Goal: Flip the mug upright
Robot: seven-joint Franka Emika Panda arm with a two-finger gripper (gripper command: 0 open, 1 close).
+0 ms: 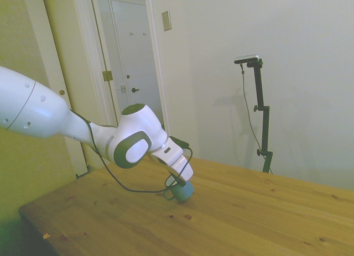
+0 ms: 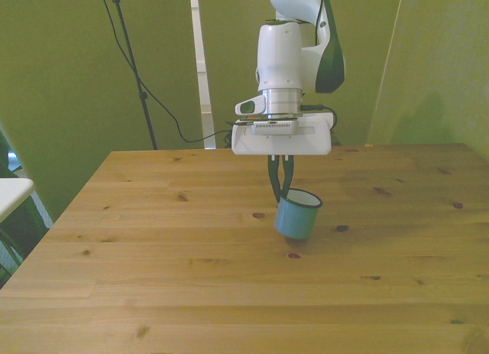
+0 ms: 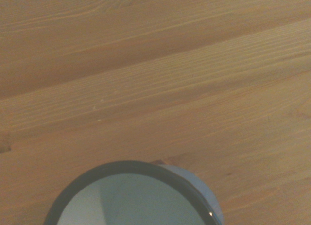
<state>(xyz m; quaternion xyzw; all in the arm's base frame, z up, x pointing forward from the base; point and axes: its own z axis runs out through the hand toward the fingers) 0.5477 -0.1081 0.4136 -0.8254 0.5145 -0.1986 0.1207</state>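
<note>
Gripper [image 2: 282, 187] pinches the mug [image 2: 296, 215] by its rim, mouth up, slightly tilted, low over the table [image 2: 153, 277] for setting down.

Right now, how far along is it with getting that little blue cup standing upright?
Nearly there. The mug is already mouth-up, though still tipped a little. In hand: the hand pinches the mug's rim, with its base at or just above the table; I cannot tell if it touches. Left: set it flat, let go and lift clear.
</note>
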